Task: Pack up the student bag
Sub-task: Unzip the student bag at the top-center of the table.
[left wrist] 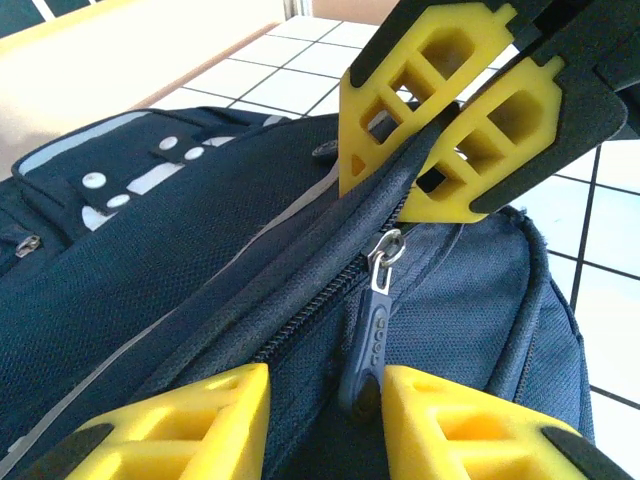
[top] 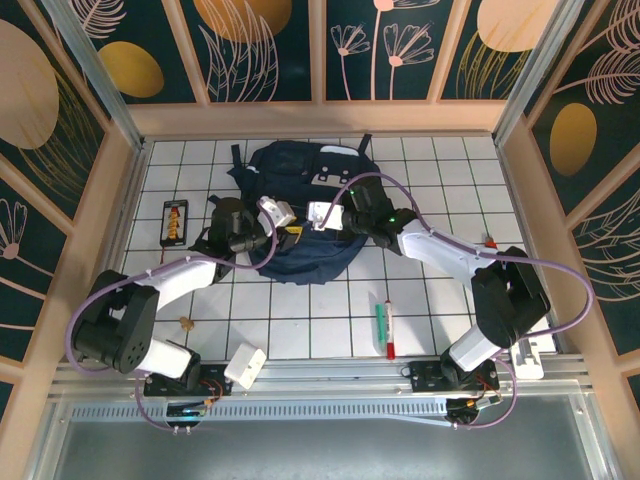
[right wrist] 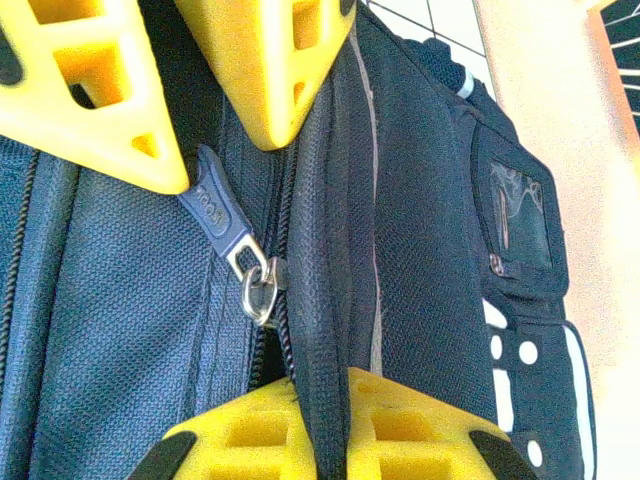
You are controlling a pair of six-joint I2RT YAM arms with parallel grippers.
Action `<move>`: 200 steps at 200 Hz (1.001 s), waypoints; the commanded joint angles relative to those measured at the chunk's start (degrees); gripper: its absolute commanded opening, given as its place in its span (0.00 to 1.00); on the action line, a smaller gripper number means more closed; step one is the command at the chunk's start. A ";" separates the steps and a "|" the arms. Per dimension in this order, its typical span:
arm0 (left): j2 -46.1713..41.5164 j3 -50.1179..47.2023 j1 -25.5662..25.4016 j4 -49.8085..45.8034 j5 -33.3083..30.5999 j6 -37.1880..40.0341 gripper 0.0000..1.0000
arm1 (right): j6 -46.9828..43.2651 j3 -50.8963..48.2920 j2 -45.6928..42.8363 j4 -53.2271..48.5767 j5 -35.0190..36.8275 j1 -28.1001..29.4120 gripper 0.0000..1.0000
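From above, the student bag (top: 300, 200), a large navy-blue fabric backpack with white buckle patches, lay at the middle of the white-tiled tabletop (top: 300, 320), towards its far side. A small black rectangular case (top: 176, 222) sat just left of it. A green marker (top: 381, 322) and a white pen with a red end (top: 390, 340) lay near the front edge, all outside the bag. Packing seemed barely begun, with opening the bag as the step in hand. Pale wooden framing (top: 320, 118) walled the tabletop, holding dark teal panels (top: 275, 50) painted with gold ovals and pale leaf outlines.

In the left wrist view, the left claw (left wrist: 327, 375) stood with its yellow fingers apart on either side of the dark blue rubber zip pull (left wrist: 365, 345), not yet pinched on it. The zip teeth beside it looked meshed. The right claw (left wrist: 395, 190) was clamped on the bag's fabric ridge beside the zip.

In the right wrist view, that pinch on the ridge showed again, and a short, narrow opening was visible between the zip teeth.
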 commanded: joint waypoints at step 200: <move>-3.11 0.76 5.48 -1.21 1.17 -1.58 0.00 | 1.49 0.47 -2.43 3.79 -2.46 -1.21 0.00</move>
